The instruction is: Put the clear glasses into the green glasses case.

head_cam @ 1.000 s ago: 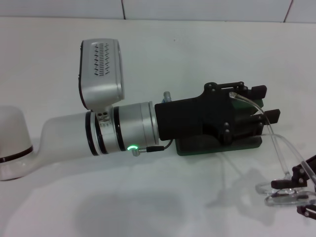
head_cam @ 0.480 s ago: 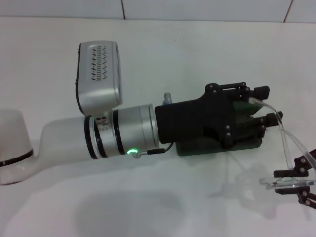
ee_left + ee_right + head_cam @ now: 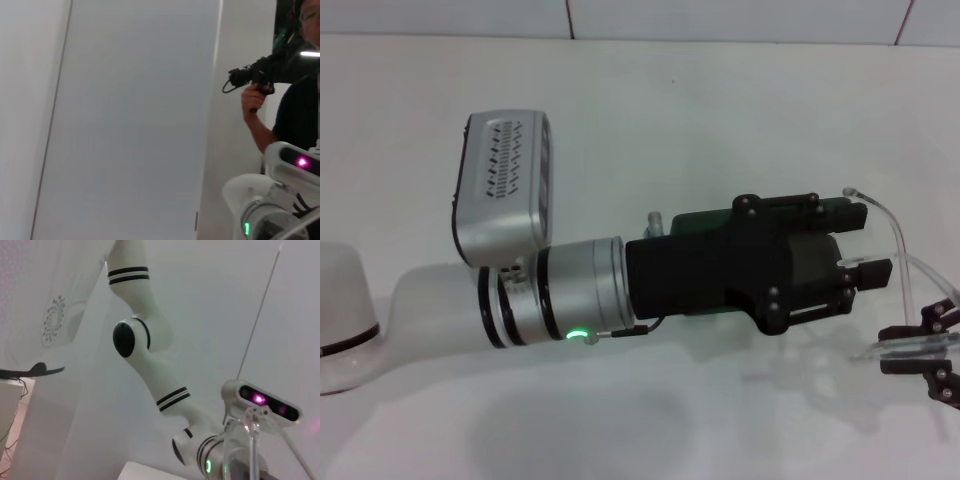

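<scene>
White bench (image 3: 740, 90), tiled wall edge along the top. Left gripper (image 3: 865, 245), black, reaching across from the left on a silver-and-white arm, its jaws part open above the green glasses case (image 3: 705, 222), largely hidden beneath it. Right gripper (image 3: 930, 350) at the right edge, jaws closed on the clear glasses (image 3: 905, 290), whose arms curve toward the case.

The green glasses case (image 3: 705, 222) — seemingly under the left gripper (image 3: 865, 243) — clear glasses (image 3: 910, 300) right.
</scene>
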Available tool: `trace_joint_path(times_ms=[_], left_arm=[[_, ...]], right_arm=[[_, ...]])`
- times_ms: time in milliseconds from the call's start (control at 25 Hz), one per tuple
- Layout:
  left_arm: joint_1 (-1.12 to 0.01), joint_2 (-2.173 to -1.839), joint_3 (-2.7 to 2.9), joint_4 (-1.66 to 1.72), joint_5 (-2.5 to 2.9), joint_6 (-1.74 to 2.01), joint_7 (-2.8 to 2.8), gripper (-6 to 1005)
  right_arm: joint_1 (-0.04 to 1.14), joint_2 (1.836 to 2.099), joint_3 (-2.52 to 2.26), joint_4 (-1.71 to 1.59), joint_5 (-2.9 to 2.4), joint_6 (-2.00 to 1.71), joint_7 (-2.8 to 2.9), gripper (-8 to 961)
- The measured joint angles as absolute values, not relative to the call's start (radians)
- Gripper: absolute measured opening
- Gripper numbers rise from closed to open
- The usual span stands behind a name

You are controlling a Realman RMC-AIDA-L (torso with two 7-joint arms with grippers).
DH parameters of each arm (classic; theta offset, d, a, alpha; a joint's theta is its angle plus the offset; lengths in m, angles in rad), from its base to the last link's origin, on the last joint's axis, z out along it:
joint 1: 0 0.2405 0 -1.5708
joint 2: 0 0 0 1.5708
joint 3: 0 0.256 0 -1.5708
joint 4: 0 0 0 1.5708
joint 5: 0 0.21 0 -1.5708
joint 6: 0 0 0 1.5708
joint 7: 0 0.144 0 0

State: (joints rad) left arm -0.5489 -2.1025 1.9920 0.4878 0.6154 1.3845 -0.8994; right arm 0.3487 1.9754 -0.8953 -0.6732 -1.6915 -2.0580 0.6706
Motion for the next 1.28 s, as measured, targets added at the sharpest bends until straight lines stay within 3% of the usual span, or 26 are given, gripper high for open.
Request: trace_joint_path(times_ms=[720,1280], left_arm=[[-0.494,-2.102,2.002,0.466,0.481,1.378,-0.811,520],[-0.55,-2.106,2.053,0.474,0.484,1.37,-0.801,520]], right_arm=[[0.346,1.966,-0.896,-0.673,-1.722,-2.117,0.737,118],[0.397,1.96,-0.899,-0.677,-1.737,-2.084,0.889,118]])
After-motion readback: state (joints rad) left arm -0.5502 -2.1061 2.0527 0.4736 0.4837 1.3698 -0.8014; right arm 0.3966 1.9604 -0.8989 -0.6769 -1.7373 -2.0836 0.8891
